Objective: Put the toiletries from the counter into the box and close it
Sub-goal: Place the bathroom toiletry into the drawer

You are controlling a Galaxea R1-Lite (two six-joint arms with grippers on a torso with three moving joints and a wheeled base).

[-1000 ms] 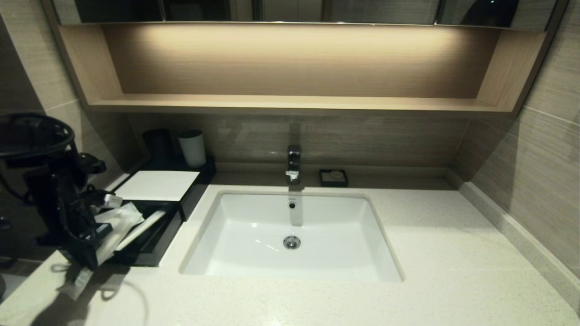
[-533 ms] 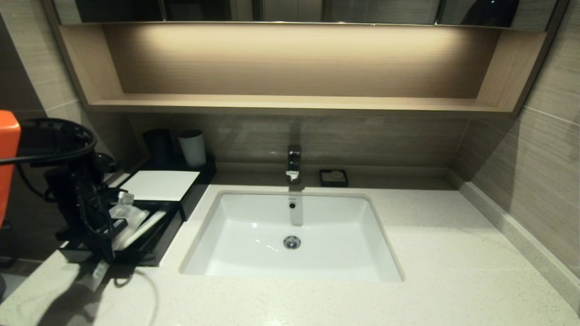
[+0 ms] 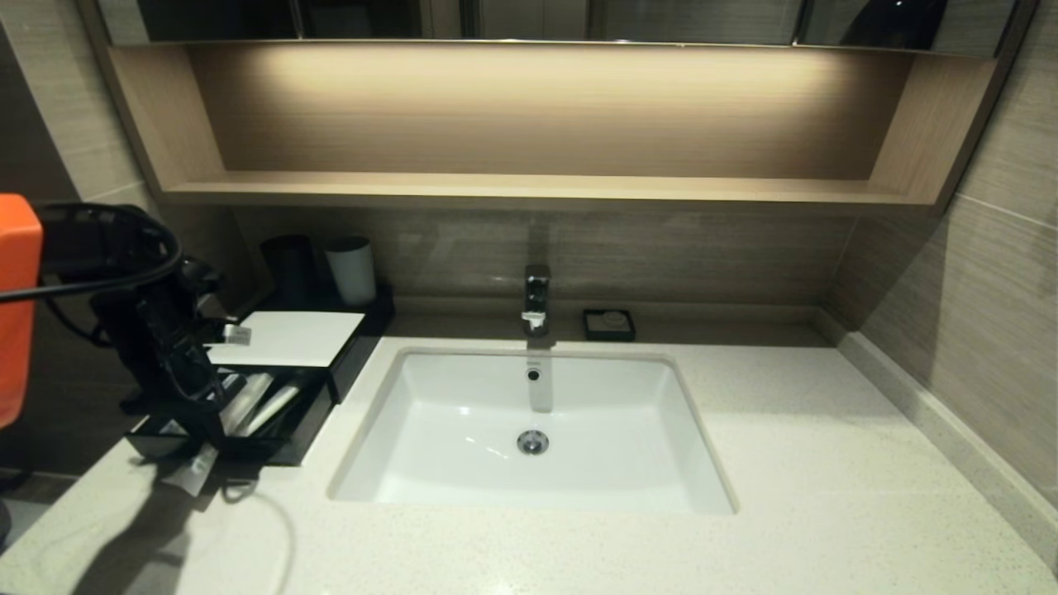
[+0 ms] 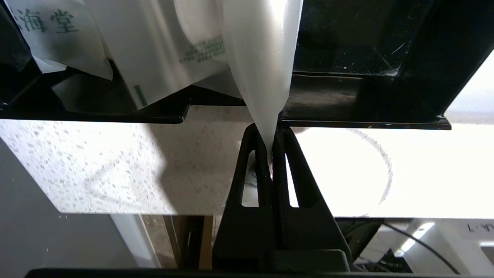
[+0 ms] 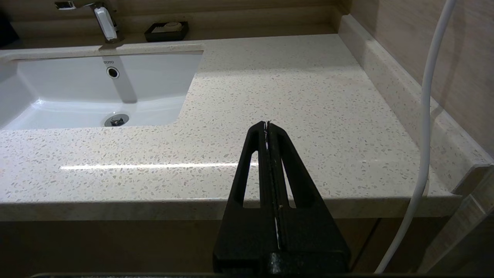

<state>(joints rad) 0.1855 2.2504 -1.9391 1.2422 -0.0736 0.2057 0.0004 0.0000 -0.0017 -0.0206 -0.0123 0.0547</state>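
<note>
The black box [image 3: 285,339] with its white top panel sits at the counter's [image 3: 579,545] far left, its front drawer [image 3: 281,430] pulled open. Several white wrapped toiletries [image 3: 260,401] lie inside the drawer. My left gripper [image 3: 208,445] hangs at the drawer's front edge, shut on a long white packet [image 4: 262,58]. That packet reaches from the left gripper [image 4: 270,133] over the drawer's front wall [image 4: 347,96] onto the other packets [image 4: 154,50]; its loose end [image 3: 194,478] dangles over the counter. My right gripper [image 5: 267,124] is shut and empty, parked before the counter's front right edge.
A white sink [image 3: 463,463] with a chrome faucet [image 3: 536,297] is set mid-counter. A black cup [image 3: 288,264] and a white cup [image 3: 350,268] stand behind the box. A small black soap dish [image 3: 608,324] sits right of the faucet. A wall borders the right side.
My left arm has moved level toward the box with the packet. The packets that stuck up out of the drawer now lie lower inside it.
</note>
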